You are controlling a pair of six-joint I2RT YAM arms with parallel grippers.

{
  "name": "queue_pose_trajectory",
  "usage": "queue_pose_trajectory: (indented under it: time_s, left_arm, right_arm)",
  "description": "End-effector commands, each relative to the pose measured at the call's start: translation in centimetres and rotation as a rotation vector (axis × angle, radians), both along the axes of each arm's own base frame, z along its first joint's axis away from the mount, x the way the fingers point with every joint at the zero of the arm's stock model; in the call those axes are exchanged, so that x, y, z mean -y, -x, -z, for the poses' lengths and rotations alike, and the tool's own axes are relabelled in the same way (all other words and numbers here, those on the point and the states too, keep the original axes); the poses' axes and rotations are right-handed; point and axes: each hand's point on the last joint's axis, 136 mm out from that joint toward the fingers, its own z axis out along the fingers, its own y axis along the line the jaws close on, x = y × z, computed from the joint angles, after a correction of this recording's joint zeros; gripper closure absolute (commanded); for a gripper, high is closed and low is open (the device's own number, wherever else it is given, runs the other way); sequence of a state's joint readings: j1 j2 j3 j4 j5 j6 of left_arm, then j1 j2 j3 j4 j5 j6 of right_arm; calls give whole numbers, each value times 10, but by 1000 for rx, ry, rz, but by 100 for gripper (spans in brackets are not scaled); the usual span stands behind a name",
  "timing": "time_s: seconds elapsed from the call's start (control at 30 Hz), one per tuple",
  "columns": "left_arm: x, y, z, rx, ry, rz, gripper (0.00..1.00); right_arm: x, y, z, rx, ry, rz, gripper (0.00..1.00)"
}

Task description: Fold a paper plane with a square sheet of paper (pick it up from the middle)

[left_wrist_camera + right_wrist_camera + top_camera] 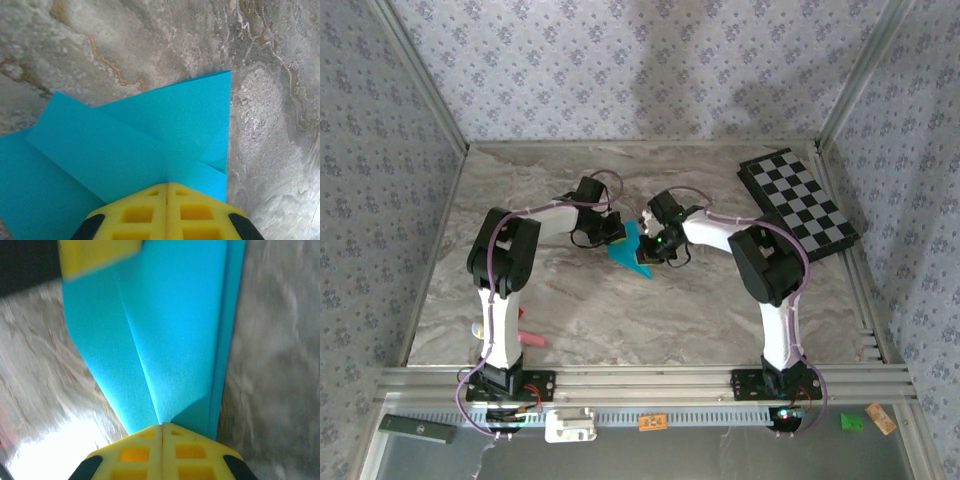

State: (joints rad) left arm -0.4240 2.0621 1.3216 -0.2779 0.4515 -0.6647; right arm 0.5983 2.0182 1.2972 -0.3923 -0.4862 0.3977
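Pinching the blue paper (625, 247) from both sides, around the middle of the table (570, 310); clamped on its left edge with the left gripper (167, 188), yellow pads (137, 212) pressed together on the sheet; same deal from the right with the right gripper (162, 427) (closed tight on a folded edge); partly folded, with overlapping flaps and a long crease running down it; sitting well apart from the checkered board (798, 200) at the far right.

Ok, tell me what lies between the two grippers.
The blue paper, pinched by the left gripper and right gripper; the top view shows it.
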Motion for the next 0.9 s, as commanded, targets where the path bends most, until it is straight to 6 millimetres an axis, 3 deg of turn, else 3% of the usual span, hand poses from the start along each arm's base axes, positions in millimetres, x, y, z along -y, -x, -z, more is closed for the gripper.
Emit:
queue_pose_trajectory:
  time_s: [0.0, 0.17, 0.3, 0.47, 0.57, 0.63, 0.73, 0.87]
  left_arm:
    - [-34, 21, 46, -131, -176, -62, 95]
    - [-32, 18, 44, -128, -167, -61, 95]
    - [-21, 14, 33, -115, -113, -41, 94]
    - [2, -4, -24, -10, 23, -12, 87]
    - [5, -16, -68, 75, 87, -30, 74]
    - [-3, -22, -90, 116, 108, -70, 64]
    - [-32, -29, -111, 159, 134, -160, 54]
    - [-80, -26, -114, 183, 143, -286, 47]
  right_arm:
    - [19, 45, 5, -109, 41, -52, 95]
    - [38, 72, 11, -139, 63, -49, 94]
    - [40, 68, 0, -90, 47, -25, 94]
    - [26, 24, -45, 121, -59, 85, 88]
    - [22, -8, -66, 229, -112, 183, 73]
    - [20, -24, -71, 252, -139, 229, 66]
    - [13, -45, -68, 241, -158, 252, 63]
    - [-5, -68, -64, 225, -186, 212, 63]
